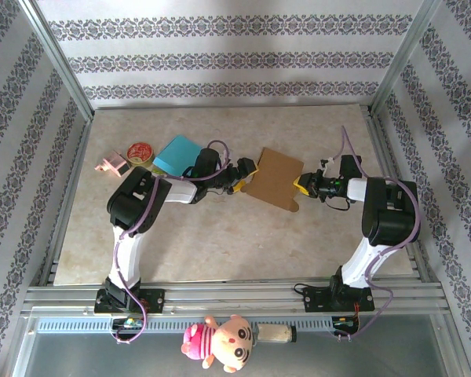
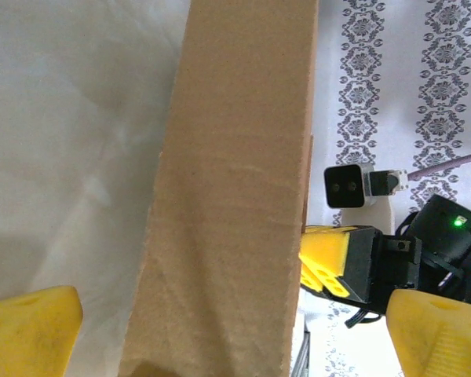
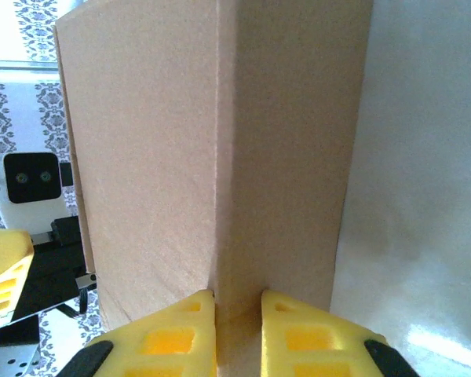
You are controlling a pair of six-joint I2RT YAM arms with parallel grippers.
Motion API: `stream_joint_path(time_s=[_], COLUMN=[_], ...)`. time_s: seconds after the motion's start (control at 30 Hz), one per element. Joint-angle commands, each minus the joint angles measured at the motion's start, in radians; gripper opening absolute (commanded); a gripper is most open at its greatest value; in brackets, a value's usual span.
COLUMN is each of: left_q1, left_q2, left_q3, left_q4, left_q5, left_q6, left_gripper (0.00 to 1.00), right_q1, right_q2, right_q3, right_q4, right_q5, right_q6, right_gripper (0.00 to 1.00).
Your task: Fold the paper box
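Note:
The paper box is a flat brown cardboard piece in the middle of the table, between my two grippers. My right gripper meets its right edge. In the right wrist view the yellow fingertips press on both sides of a folded cardboard panel, so my right gripper is shut on it. My left gripper sits at the box's left edge. Its yellow fingers stand wide apart around the cardboard without pinching it. The right gripper's yellow pad shows behind the board.
A blue box, a red round object and a small pink item lie at the left rear of the table. A plush doll hangs below the front rail. Metal frame posts stand at both sides.

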Motion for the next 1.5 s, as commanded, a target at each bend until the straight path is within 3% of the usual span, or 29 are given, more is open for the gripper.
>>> stream_joint_path(time_s=[0.0,0.3,0.57,0.67,0.73,0.8,0.9,1.03,1.2,1.3,1.4,1.47], left_q1=[-0.021,-0.054,-0.083,-0.082,-0.082,-0.081,-0.077,-0.064,-0.043,-0.032,-0.028,-0.028], left_q2=[0.059,0.093,0.126,0.099,0.072,0.054,0.024,-0.024,-0.096,-0.128,-0.143,-0.152], left_q3=[0.034,0.097,0.171,0.164,0.157,0.152,0.134,0.093,0.048,0.026,0.020,0.012], left_q4=[0.079,0.033,0.019,0.005,-0.016,-0.023,-0.020,-0.015,-0.063,-0.081,-0.078,-0.070], left_q5=[0.020,0.017,0.005,-0.011,-0.031,-0.044,-0.073,-0.108,-0.153,-0.169,-0.169,-0.175], left_q6=[-0.058,-0.069,-0.110,-0.109,-0.111,-0.119,-0.135,-0.158,-0.154,-0.163,-0.179,-0.193], left_gripper=[1.00,0.96,0.70,0.59,0.53,0.51,0.50,0.47,0.47,0.46,0.46,0.46], right_q1=[-0.003,-0.017,-0.016,-0.015,-0.014,-0.013,-0.013,0.020,0.237,0.490,0.693,0.727], right_q2=[0.031,0.047,0.037,0.016,-0.034,-0.099,-0.262,-0.538,-0.863,-0.961,-0.919,-0.840], right_q3=[-0.022,-0.014,-0.015,-0.012,-0.012,-0.010,-0.012,-0.056,-0.176,-0.271,-0.284,-0.263], right_q4=[0.009,0.023,0.027,0.024,0.015,-0.015,-0.067,-0.086,0.063,0.151,0.136,0.138], right_q5=[0.004,-0.001,-0.009,-0.009,-0.003,0.031,0.120,0.354,0.630,0.683,0.888,0.994], right_q6=[-0.001,0.020,0.019,0.026,0.035,0.034,0.046,0.019,-0.321,-0.807,-1.144,-1.250], right_gripper=[0.02,0.02,0.03,0.08,0.22,0.47,0.72,0.89,0.98,0.98,0.98,0.98])
